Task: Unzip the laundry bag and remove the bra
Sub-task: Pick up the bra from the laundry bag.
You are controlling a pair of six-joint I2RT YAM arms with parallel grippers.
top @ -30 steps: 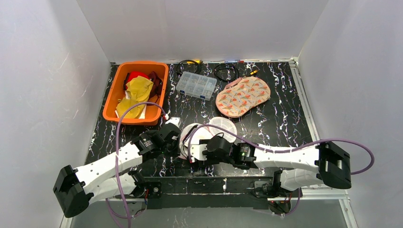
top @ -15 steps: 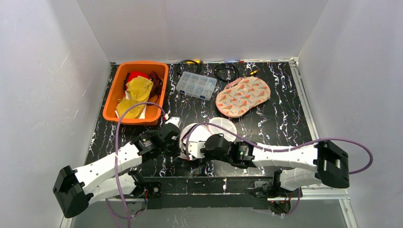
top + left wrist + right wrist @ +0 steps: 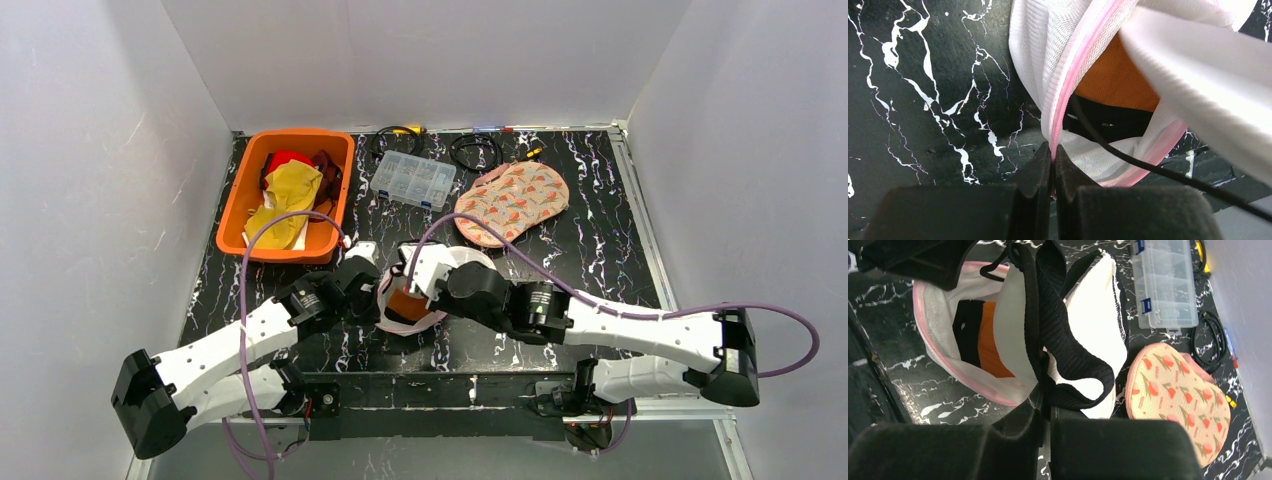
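The left arm (image 3: 230, 345) and right arm (image 3: 630, 325) stretch forward and inward, left gripper (image 3: 1053, 152) and right gripper (image 3: 1045, 407) both clamped closed, near each other.

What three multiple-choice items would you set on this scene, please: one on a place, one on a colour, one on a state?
1. Where does the bin sit, seen from above?
A) far left B) far right C) near edge
2. What colour is the zip trim of the bag?
A) blue B) pink C) green
3. What is the right claw doing?
A) hanging open B) gripping the bin C) gripping the black strap

Answers: 1 A, the bin stands in the far left corner; 2 B, pink edging runs along the bag's mouth; 3 C, the strap runs in between the closed fingers.
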